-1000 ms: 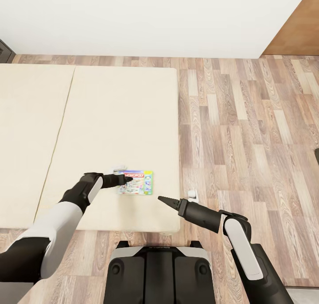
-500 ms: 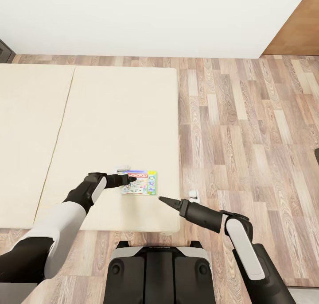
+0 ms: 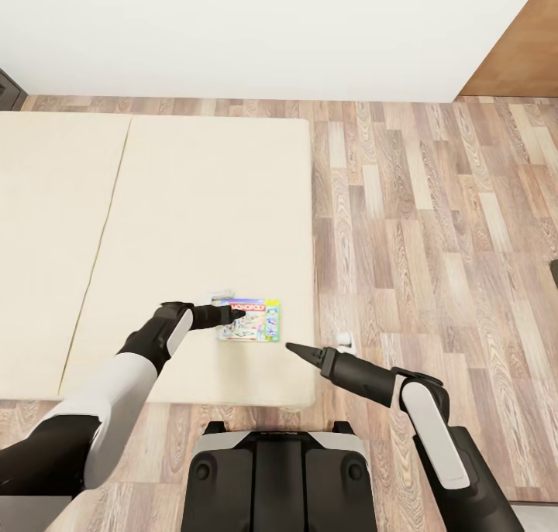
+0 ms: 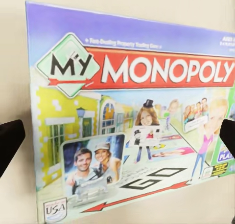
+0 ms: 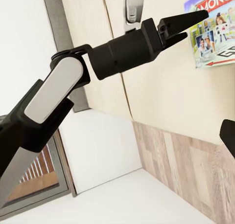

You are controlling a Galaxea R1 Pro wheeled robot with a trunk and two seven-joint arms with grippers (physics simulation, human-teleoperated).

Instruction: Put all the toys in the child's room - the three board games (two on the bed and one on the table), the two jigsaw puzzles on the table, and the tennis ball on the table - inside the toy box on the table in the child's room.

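Fingers: the left gripper (image 3: 234, 313) was seen spread over the box; the right gripper (image 3: 293, 349) looked open.
Box: the pale multicoloured flat cardboard board game (image 4: 129, 126) was judged light, stiff, slippery; best gripped at one edge.

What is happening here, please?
A two-armed robot is working over a beige bed. Its left end effector rests over the near-left edge of a My Monopoly board game lying flat on the mattress near the bed's corner, fingers open on either side in the wrist view. The small grey object just beyond is the arm's own wrist camera. The right end effector hovers nearby, holding nothing.
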